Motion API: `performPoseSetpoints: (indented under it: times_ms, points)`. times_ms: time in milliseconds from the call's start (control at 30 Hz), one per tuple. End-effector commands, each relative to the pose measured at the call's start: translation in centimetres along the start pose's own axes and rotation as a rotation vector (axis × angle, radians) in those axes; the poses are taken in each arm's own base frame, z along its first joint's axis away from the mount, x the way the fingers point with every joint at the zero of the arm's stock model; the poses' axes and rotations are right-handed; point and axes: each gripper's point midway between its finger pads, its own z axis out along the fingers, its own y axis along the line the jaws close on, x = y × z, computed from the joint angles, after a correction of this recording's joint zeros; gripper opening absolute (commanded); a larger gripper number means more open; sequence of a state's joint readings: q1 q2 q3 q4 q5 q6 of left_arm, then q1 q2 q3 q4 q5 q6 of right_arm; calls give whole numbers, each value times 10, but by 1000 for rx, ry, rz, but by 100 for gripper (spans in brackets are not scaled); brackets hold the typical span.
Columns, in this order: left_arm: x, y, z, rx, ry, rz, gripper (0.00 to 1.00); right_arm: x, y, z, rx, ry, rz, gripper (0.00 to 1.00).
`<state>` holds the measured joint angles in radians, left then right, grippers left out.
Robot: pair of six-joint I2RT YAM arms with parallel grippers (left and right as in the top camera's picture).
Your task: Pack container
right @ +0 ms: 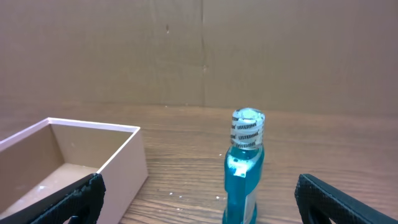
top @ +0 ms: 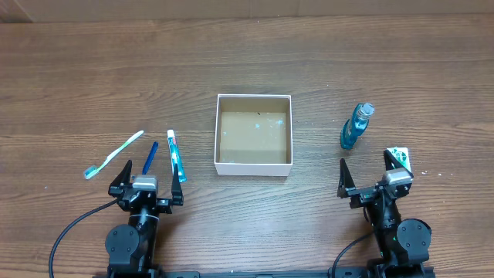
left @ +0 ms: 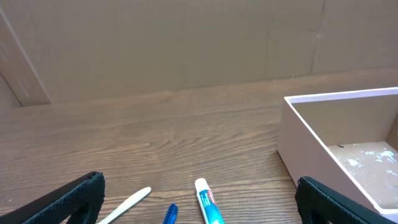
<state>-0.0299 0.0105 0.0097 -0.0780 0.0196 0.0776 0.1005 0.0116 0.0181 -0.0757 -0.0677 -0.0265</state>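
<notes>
At about the middle of the wooden table (top: pixel 77 77), the container (top: pixel 254 165): square, white-walled, tan floor with pale flecks, open at the top, empty. On the left of it, 3 things lying flat on the wood, apart from each other: a toothbrush (top: pixel 114 154) with a pale green handle, a dark blue pen-like thing (top: pixel 150 158), and a toothpaste tube (top: pixel 177 157), this one nearest to the container. On the right of it, well apart, a blue mouthwash bottle (right: pixel 244 174), upright, cap on. At the near edge, the left gripper (top: pixel 149 179), jaws spread wide and empty, just in front of the dark blue pen-like thing and the toothpaste tube. Also at the near edge, the right gripper (top: pixel 365 171), jaws spread wide and empty too, near the mouthwash bottle but not touching it.
</notes>
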Motion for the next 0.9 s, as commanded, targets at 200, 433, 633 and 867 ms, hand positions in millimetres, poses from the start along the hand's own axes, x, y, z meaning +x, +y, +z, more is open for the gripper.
performPoseSetpoints:
  times_ms: [200, 433, 633, 867]
  points:
    - [-17, -6, -6, 46, -6, -315, 100, -6, -1, -1, 17, 73, 141, 100]
    - [-58, -4, -27, 44, 79, -326, 100, -63, -6, 11, 59, 117, 143, 100]
    - [-96, 1, -22, 27, 186, -305, 100, -106, -10, 40, 95, 228, 146, 100]
    - [-104, 2, 7, 21, 463, -252, 100, -102, -18, 89, 146, 577, 175, 100]
